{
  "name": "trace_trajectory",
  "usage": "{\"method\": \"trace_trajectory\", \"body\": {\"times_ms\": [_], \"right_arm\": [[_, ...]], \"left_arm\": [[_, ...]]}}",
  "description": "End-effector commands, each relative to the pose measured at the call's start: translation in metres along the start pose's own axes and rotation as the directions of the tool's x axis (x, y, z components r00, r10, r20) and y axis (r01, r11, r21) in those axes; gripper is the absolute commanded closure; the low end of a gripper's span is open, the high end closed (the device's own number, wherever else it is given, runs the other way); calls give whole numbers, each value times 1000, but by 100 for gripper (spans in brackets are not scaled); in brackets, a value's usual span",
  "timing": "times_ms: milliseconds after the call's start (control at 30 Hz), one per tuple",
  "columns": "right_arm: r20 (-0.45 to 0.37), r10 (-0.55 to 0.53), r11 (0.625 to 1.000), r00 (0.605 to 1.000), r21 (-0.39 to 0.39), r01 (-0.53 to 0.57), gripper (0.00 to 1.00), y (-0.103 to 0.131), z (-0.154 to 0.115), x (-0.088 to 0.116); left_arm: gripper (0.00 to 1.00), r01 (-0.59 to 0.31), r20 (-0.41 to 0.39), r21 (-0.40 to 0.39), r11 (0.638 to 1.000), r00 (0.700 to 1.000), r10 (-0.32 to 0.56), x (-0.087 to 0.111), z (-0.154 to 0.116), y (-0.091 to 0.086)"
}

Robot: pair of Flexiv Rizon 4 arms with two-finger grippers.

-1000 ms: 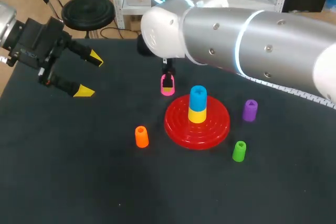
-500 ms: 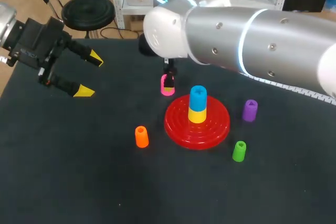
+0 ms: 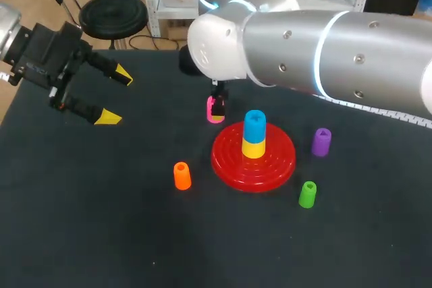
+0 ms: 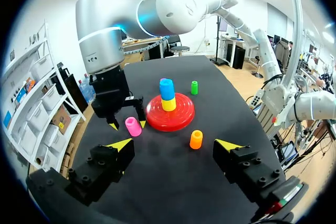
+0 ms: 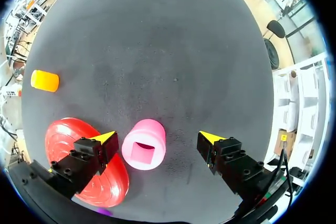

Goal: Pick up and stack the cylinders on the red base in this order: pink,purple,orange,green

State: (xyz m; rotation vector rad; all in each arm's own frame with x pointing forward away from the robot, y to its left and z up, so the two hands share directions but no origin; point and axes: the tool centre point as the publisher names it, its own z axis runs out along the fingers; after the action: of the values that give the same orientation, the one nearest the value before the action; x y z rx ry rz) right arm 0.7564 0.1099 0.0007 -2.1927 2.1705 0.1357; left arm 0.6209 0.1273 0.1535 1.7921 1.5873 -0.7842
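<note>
The right pincer point(image 5: 157, 138) is open; the pink cylinder point(image 5: 143, 151) stands between its fingers point(image 5: 89, 154), just beside the red base point(image 5: 59, 136). The left pincer point(image 4: 173, 144) is open too, far off.

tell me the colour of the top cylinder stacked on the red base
Blue: the top cylinder shows clearest in the head view.

Pink cylinder point(image 3: 212, 115) half behind right hand point(image 3: 217, 105)

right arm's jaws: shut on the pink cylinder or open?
Open. Right wrist view: the pink cylinder stands upright between the jaws, with bare table showing between it and the one farther from the red base.
</note>
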Motion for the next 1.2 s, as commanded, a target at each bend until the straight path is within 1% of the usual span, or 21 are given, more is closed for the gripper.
{"method": "trace_trajectory", "body": {"times_ms": [33,167,200,233,267,900,1033,1200], "right_arm": [[5,-1,1000,1000,12,1,0,6,-1,2],[7,-6,1000,1000,12,6,0,6,-1,1],[7,-6,1000,1000,11,6,6,6,-1,0],[8,-7,1000,1000,11,7,59,6,-1,0],[9,-8,1000,1000,11,7,100,6,-1,0],[-1,-12,1000,1000,2,12,100,7,-1,-1],[-2,-13,1000,1000,6,13,100,7,-6,-1],[-13,-7,1000,1000,28,8,100,8,-21,1]], "left_arm": [[0,-3,2,-4,1000,1000,3,1,0,-1],[0,-3,2,-4,1000,1000,3,1,0,-1],[0,-3,2,-4,1000,1000,3,1,0,-1],[0,-3,2,-4,1000,1000,3,1,0,-1],[0,-3,2,-4,1000,1000,3,1,0,-1],[0,-3,2,-4,1000,1000,3,1,0,-1],[0,-3,2,-4,1000,1000,3,1,0,-1],[0,-3,2,-4,1000,1000,3,1,0,-1]]}}
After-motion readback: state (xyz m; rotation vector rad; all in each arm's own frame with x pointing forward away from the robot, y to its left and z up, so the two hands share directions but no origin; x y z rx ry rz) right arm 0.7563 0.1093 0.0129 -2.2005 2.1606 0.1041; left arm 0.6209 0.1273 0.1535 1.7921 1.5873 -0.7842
